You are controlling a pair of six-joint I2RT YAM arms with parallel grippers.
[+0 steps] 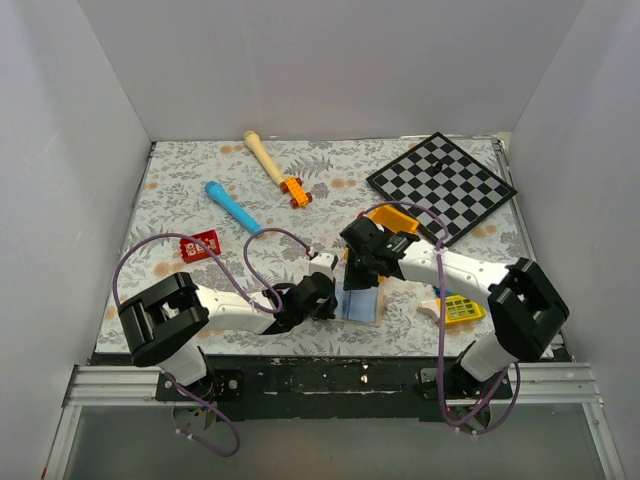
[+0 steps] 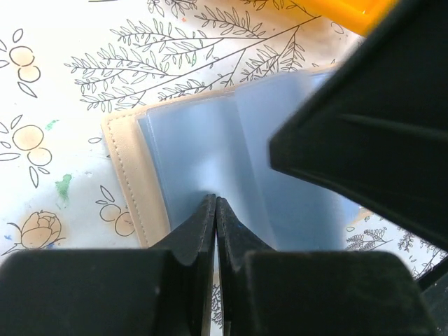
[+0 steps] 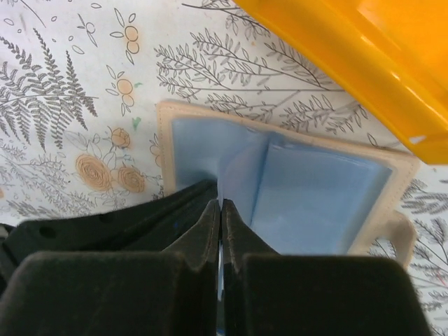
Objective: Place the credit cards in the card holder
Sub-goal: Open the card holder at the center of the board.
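Note:
The tan card holder [image 1: 360, 306] lies open on the floral cloth, its pale blue lining up. My left gripper [image 1: 334, 298] is shut, with its tip resting on the lining [image 2: 203, 147] near the holder's left edge [image 2: 126, 157]. My right gripper [image 1: 360, 282] is shut on a thin blue pocket leaf [image 3: 241, 168] of the card holder [image 3: 315, 189] and holds the leaf raised. The left gripper's fingers [image 3: 140, 217] show beside it. A red card [image 1: 200, 245] with white markings lies far left on the cloth, away from both grippers. No card is in either gripper.
A yellow-orange bin [image 1: 392, 220] sits just behind the holder, close in the right wrist view [image 3: 364, 63]. There is a chessboard [image 1: 440, 185] at back right, a blue marker [image 1: 232, 207], a wooden pin [image 1: 265, 157] with an orange toy [image 1: 295, 190], and a small yellow item [image 1: 462, 308] at right.

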